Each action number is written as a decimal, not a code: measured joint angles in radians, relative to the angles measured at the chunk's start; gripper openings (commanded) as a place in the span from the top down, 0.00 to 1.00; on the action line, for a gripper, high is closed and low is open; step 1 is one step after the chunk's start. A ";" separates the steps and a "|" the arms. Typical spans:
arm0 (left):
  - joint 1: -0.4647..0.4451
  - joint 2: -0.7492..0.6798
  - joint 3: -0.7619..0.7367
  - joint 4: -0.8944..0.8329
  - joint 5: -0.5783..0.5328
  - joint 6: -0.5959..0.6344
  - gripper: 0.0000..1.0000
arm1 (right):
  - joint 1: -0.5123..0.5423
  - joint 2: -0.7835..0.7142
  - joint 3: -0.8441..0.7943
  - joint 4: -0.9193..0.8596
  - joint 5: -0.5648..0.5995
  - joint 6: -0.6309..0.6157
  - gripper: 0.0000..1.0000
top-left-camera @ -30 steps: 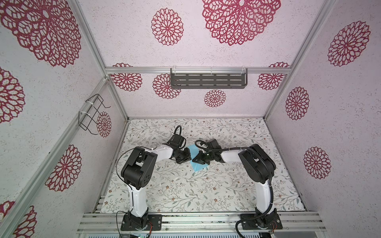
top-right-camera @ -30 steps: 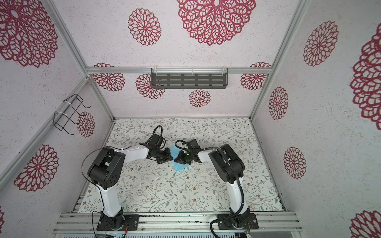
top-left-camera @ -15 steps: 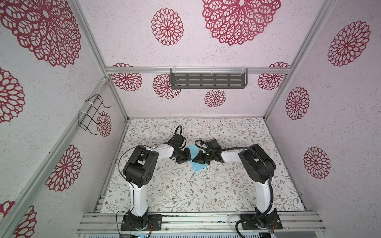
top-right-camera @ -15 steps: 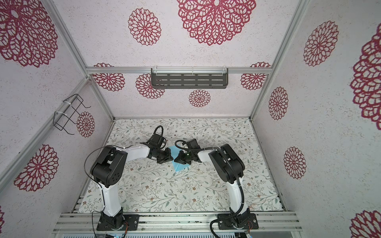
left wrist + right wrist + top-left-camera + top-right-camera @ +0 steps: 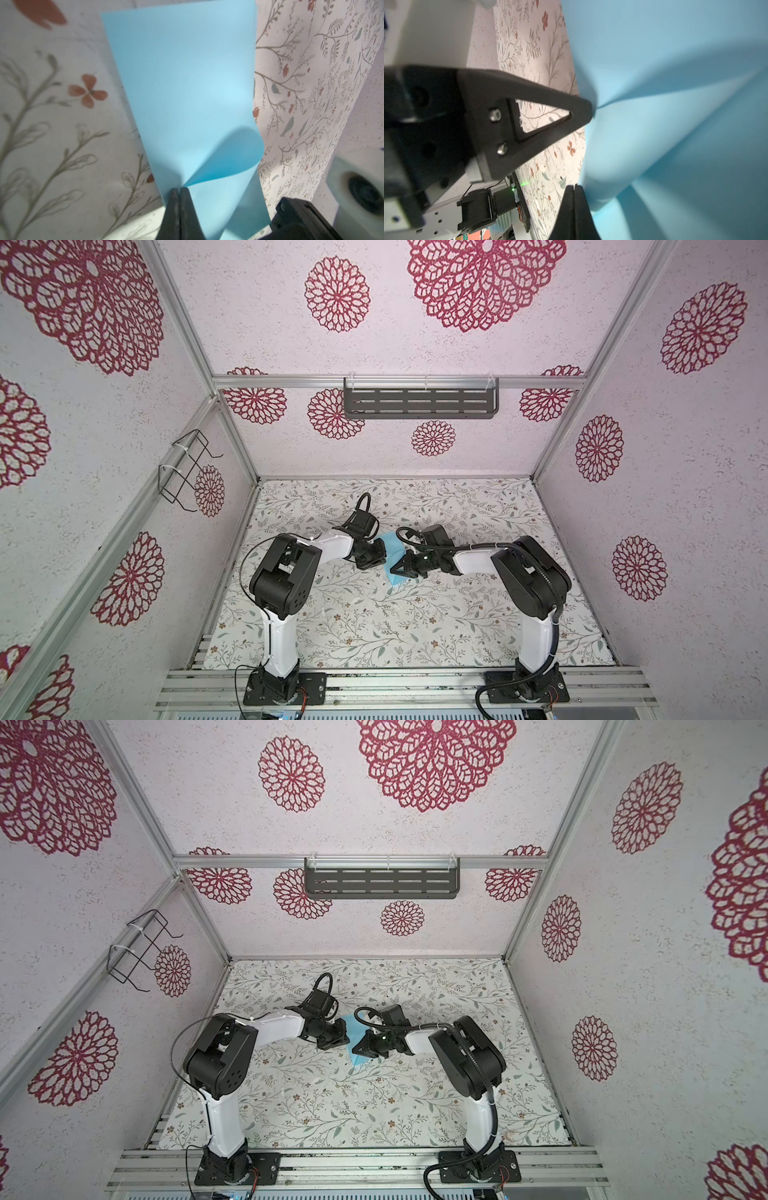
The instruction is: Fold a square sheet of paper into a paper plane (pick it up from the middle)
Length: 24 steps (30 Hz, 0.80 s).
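Though curled, the square sheet of paper [image 5: 187, 83], one edge in each pinch: left gripper [image 5: 179, 190], right gripper [image 5: 573, 187].

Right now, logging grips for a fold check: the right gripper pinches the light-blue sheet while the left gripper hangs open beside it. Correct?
Not quite: the left gripper is not open. The left wrist view shows its jaws shut on an edge of the light-blue sheet. The right gripper does pinch it.
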 measured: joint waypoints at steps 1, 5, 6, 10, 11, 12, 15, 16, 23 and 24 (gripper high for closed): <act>0.000 0.000 0.001 -0.001 0.000 0.000 1.00 | 0.002 -0.002 -0.005 0.002 -0.008 -0.001 0.98; 0.000 0.001 0.002 -0.003 -0.002 0.000 1.00 | 0.015 -0.002 -0.020 -0.008 -0.021 -0.008 0.98; -0.001 0.001 0.002 -0.003 -0.002 0.000 1.00 | 0.017 -0.002 -0.020 -0.014 -0.021 -0.011 0.98; -0.001 0.001 0.002 -0.004 -0.002 0.000 1.00 | 0.020 -0.001 -0.019 -0.037 -0.019 -0.029 0.98; -0.001 0.001 0.002 -0.004 -0.002 0.000 1.00 | 0.021 -0.001 -0.019 -0.043 -0.016 -0.031 0.98; -0.001 0.001 0.002 -0.004 -0.002 0.000 1.00 | 0.021 -0.001 -0.019 -0.048 -0.012 -0.034 0.98; -0.001 0.001 0.003 -0.004 -0.002 0.000 1.00 | 0.021 0.001 -0.019 -0.064 -0.003 -0.037 0.98; -0.001 0.001 0.003 -0.004 -0.002 0.000 1.00 | 0.021 0.001 -0.019 -0.067 0.003 -0.038 0.98; -0.001 0.001 0.004 -0.005 -0.002 0.002 1.00 | 0.021 0.005 -0.017 -0.084 0.027 -0.056 0.98; -0.001 0.001 0.004 -0.005 -0.002 0.003 1.00 | 0.021 0.005 -0.015 -0.088 0.029 -0.059 0.98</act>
